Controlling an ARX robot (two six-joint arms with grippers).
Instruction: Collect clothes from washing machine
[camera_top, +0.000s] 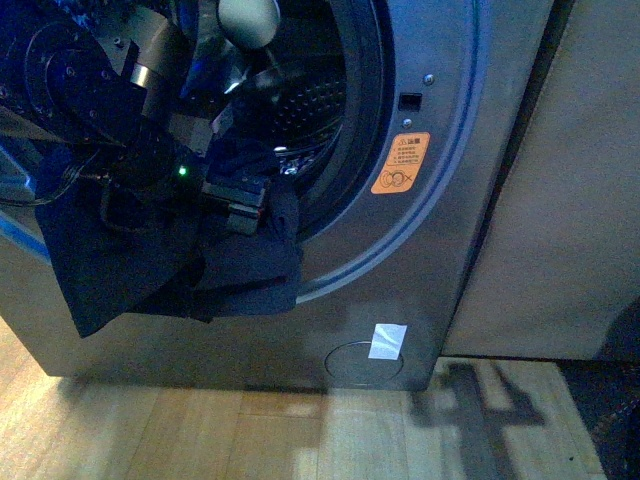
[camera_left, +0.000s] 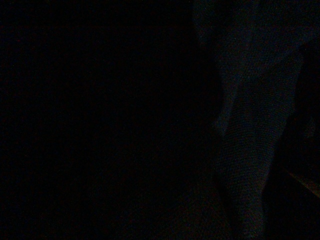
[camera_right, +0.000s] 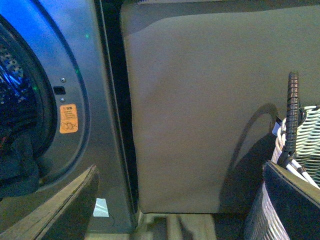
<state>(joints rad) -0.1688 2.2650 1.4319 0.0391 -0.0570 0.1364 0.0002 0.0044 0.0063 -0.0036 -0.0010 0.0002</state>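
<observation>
While clothes (camera_top: 240, 275) spill over the rim of the washing machine (camera_top: 430, 260), the left end effector (camera_top: 238, 208), grip unreadable, should pull outward slowly; the right end effector (camera_right: 180, 167) hangs wide, empty.

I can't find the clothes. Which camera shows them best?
The front view: the clothes hang out of the porthole of the washing machine, mostly in sight. The right wrist view shows only a small dark part in the porthole. The left wrist view is dark.
</observation>
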